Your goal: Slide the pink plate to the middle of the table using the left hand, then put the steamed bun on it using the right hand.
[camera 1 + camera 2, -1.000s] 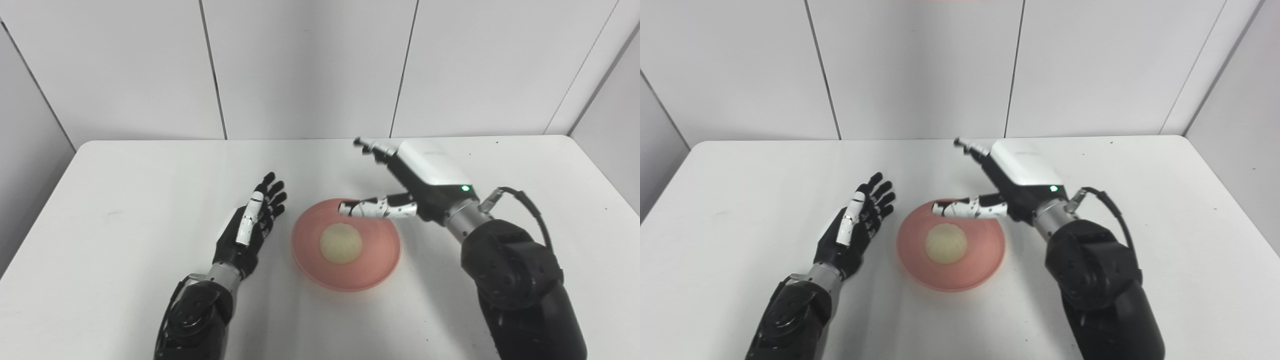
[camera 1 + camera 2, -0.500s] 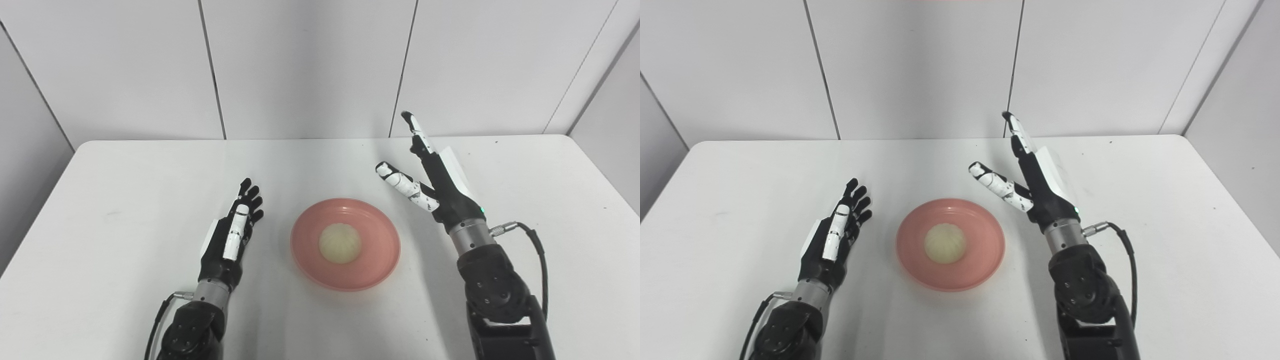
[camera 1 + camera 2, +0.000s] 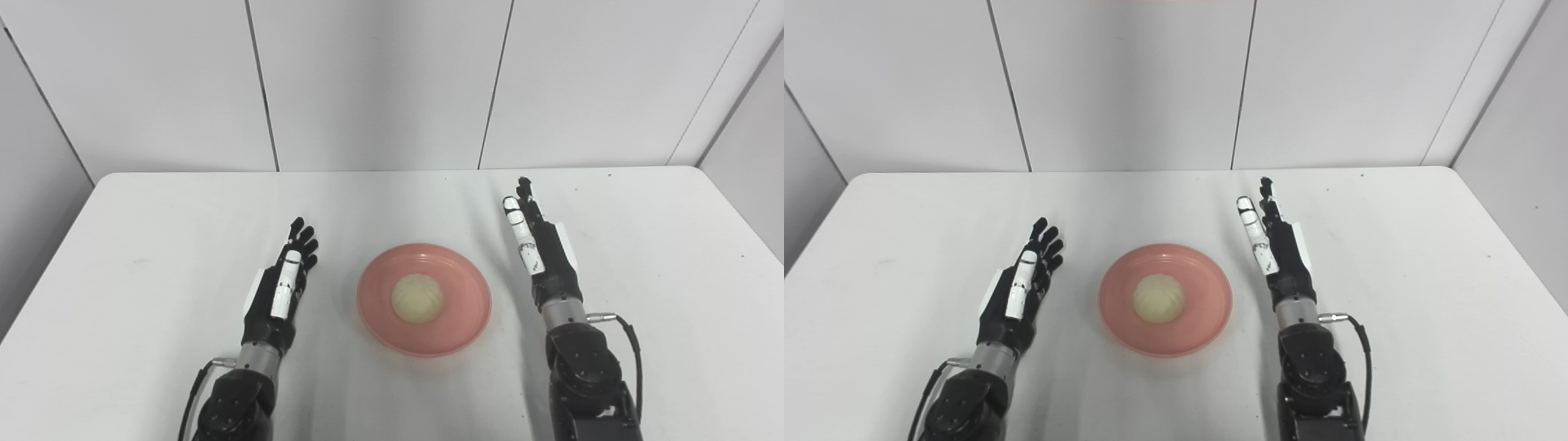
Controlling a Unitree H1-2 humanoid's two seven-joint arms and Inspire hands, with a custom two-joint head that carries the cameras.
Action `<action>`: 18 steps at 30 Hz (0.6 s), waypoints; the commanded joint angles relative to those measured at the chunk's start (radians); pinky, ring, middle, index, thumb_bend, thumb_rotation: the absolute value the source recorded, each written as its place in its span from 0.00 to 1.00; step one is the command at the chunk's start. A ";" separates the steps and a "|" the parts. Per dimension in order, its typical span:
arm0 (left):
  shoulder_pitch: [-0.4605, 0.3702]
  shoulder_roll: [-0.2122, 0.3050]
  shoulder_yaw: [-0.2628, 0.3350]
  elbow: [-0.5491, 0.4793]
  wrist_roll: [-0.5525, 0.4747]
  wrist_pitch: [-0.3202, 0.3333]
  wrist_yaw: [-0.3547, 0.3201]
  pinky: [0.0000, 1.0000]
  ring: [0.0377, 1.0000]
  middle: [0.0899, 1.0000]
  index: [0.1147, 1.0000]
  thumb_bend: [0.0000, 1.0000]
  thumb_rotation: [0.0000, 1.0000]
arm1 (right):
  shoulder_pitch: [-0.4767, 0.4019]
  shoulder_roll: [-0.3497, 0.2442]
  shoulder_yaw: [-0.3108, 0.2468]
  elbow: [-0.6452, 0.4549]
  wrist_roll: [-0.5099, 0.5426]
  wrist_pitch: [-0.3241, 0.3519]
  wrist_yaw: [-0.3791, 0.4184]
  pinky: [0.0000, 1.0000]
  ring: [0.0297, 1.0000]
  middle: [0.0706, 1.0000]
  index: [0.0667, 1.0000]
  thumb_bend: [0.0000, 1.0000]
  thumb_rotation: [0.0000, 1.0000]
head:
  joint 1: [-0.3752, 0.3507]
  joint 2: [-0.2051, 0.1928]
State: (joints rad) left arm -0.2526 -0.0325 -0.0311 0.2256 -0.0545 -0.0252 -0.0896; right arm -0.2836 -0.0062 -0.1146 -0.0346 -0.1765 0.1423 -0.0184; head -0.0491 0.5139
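The pink plate [image 3: 456, 324] sits at the middle of the white table. The pale steamed bun [image 3: 417, 297] lies at its centre. My left hand [image 3: 283, 288] rests low over the table just left of the plate, fingers straight and apart, holding nothing. My right hand [image 3: 539, 251] is right of the plate, fingers straight and pointing away from me, holding nothing. Neither hand touches the plate or the bun. In the right eye view the plate [image 3: 1200, 324], the bun [image 3: 1158, 297], the left hand [image 3: 1021, 288] and the right hand [image 3: 1274, 251] show the same layout.
The white table [image 3: 153, 233] runs back to a white panelled wall [image 3: 380, 79]. A cable [image 3: 625, 337] loops off my right wrist. Nothing else lies on the table.
My right hand has drawn back from above the plate to its right side, lowered, and its fingers have straightened. My left hand has pulled back slightly toward me. Plate and bun have not moved.
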 commanded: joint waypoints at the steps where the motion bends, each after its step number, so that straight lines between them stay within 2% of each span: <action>1: 0.029 0.020 0.010 0.070 -0.002 -0.011 -0.002 0.98 0.97 0.98 0.99 0.37 1.00 | -0.017 0.001 0.005 -0.002 0.020 -0.085 -0.023 1.00 1.00 1.00 1.00 0.26 1.00 | 0.001 0.001; 9: 0.009 0.031 0.012 0.112 -0.002 -0.002 -0.005 0.97 0.97 0.97 0.98 0.38 1.00 | 0.015 0.000 -0.001 0.090 0.089 -0.110 -0.034 0.99 0.99 1.00 1.00 0.21 1.00 | 0.002 0.003; 18: -0.021 0.036 0.024 0.165 -0.027 0.012 -0.020 0.98 0.97 0.97 0.98 0.37 1.00 | 0.008 -0.029 0.016 0.243 0.143 -0.209 -0.012 0.97 0.96 0.97 0.99 0.21 1.00 | 0.016 0.004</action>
State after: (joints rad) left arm -0.3117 -0.0116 -0.0177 0.3195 -0.0793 -0.0452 -0.1102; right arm -0.2633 -0.0280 -0.1020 0.1743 -0.0438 -0.0256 -0.0386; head -0.0338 0.5169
